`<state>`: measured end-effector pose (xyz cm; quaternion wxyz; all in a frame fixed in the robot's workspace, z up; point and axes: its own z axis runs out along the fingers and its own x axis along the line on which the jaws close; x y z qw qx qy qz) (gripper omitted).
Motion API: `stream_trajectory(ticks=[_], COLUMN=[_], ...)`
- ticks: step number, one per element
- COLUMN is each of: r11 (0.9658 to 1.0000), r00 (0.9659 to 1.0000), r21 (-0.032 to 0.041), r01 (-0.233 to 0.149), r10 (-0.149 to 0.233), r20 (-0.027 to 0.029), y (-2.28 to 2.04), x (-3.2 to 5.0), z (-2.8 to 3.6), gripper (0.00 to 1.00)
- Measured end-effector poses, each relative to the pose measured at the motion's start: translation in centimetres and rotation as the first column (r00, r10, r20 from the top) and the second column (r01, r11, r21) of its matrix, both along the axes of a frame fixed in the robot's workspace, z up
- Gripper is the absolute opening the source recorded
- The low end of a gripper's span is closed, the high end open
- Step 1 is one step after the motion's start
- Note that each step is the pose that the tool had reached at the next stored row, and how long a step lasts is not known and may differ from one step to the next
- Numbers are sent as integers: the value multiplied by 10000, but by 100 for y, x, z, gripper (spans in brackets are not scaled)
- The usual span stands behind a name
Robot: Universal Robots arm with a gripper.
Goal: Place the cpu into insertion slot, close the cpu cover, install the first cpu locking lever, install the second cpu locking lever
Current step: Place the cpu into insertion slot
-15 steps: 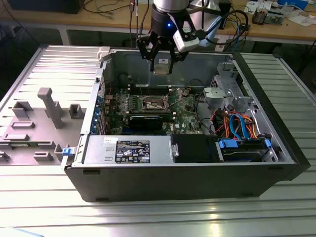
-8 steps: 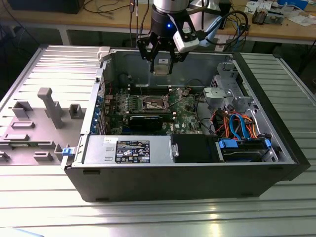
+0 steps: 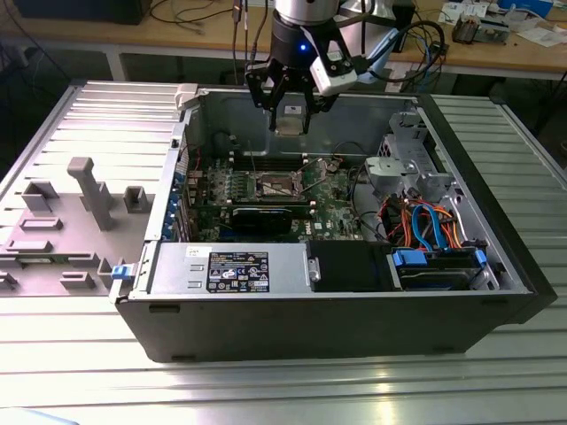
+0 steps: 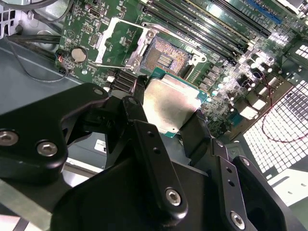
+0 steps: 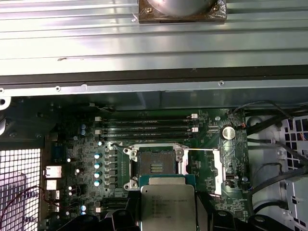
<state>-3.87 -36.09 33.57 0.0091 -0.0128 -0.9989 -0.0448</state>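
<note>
**Gripper with cpu, above the insertion slot**

Item 1. The gripper is clamped on the cpu by two opposite edges, with the chip's metal top turned toward the wrist cameras. In the exterior view we log it well above the insertion slot.

Item 2. The insertion slot is bare, and its contact field shows in both wrist views. The cpu cover lies folded back beside the slot, clear of the recess.

Item 3. The green circuit board and the open computer case surround the slot.

Handling note (our judgement). The chip should travel level, with its edges square to the slot's rim. It should be set down without sliding or pressing, since the contacts look fine and easily bent.

Position. The cpu hangs between the fingers, apart from the slot. In the first wrist view, one edge of the cpu overlaps the slot's rim.
</note>
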Motion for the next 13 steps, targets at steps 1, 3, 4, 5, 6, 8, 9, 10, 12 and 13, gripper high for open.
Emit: stream_trajectory(ticks=[1,3,4,5,6,8,9,10,12,13], r11=[10000,10000,10000,10000,10000,10000,10000,10000,10000,10000], r00=[10000,10000,10000,10000,10000,10000,10000,10000,10000,10000], r21=[0,0,0,0,0,0,0,1,0,0], r01=[0,0,0,0,0,0,0,0,0,0], r10=[0,0,0,0,0,0,0,0,0,0], r20=[0,0,0,0,0,0,0,0,0,0], y=[0,0,0,0,0,0,0,0,0,0], x=[0,0,0,0,0,0,0,0,0,0], z=[-2,-5,-6,-8,-11,-14,-17,-21,-24,-26], gripper=[55,55,55,55,55,55,55,55,55,55])
